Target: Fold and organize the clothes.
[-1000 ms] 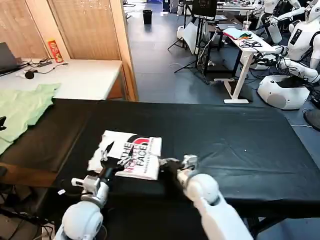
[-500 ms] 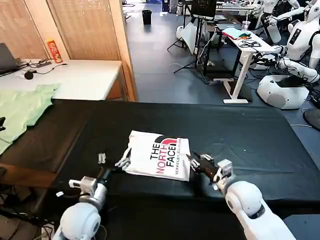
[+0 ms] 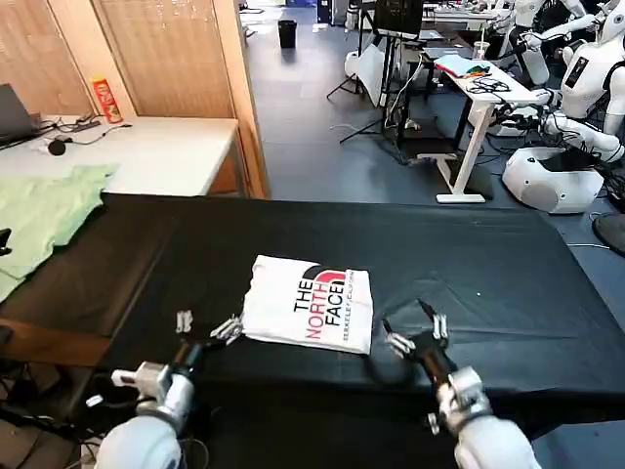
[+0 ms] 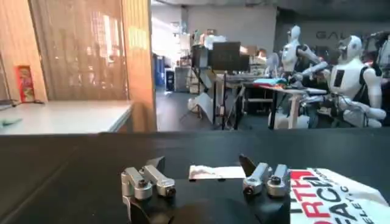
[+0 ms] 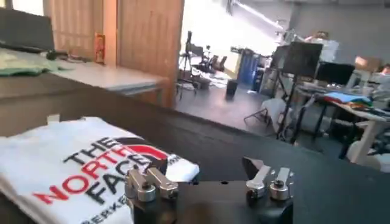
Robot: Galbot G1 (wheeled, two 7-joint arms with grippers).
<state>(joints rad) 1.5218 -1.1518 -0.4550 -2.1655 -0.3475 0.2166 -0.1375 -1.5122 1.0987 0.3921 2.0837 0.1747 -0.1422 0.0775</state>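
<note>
**Folded T-shirt on black table, both grippers clear of it**

Lying flat near the middle of the black table (image 3: 469, 254): the white T-shirt (image 3: 308, 303), folded into a compact rectangle, print side up, black-and-red "THE NORTH FACE" lettering running sideways across the top layer. Edges fairly square, one small corner of cloth sticking out on the left side.

At the table's near edge, just left of the T-shirt: the left gripper (image 3: 203, 327), fingers spread wide, nothing between them, one fingertip close to the shirt's left edge without clearly touching. Seen from the left wrist (image 4: 204, 182): jaws apart, a strip of white shirt visible through the gap, shirt print off to one side.

Right of the T-shirt, also near the front edge: the right gripper (image 3: 415, 330), fingers spread, empty, a gap of black cloth between it and the shirt's right edge. From the right wrist (image 5: 207, 182): jaws apart, folded shirt (image 5: 85, 164) lying beside one finger.

Far left, on a neighbouring surface: a pale green garment (image 3: 44, 215), well apart from the T-shirt.
</note>
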